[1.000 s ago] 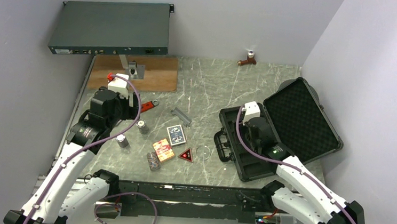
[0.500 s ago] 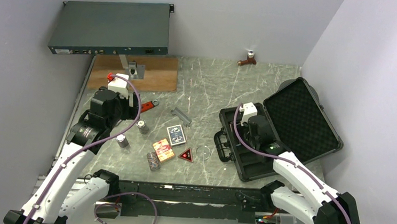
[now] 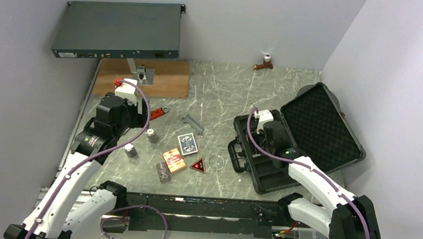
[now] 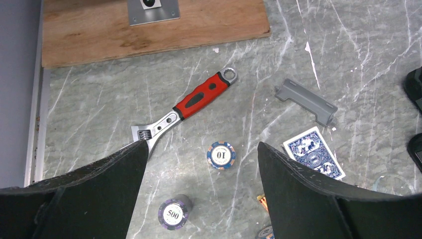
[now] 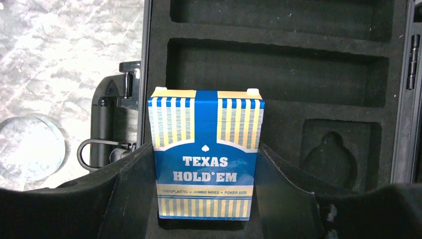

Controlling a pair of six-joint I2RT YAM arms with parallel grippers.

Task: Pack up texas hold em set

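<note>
Presently, the black case (image 3: 320, 125) is lying open on the surface (image 3: 223, 92), right side. The right end effector (image 5: 205, 147) is gripping a blue-yellow card box (image 5: 205, 119) reading "TEXAS HOLD'EM" and "100% PLASTIC - JUMBO INDEX - POKER SIZE", over the moulded slots. The left end effector (image 4: 201, 144) is hanging wide apart above a chip marked "10" (image 4: 220, 155) and a chip marked "500" (image 4: 173, 215).

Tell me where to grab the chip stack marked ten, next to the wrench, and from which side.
Grip the chip stack across its round side wall, coming straight down from above. It stands upright as a short cylinder, face up, so opposite sides are what can be pinched. The wrench lies apart on its left, so there is probably room either side.
</note>
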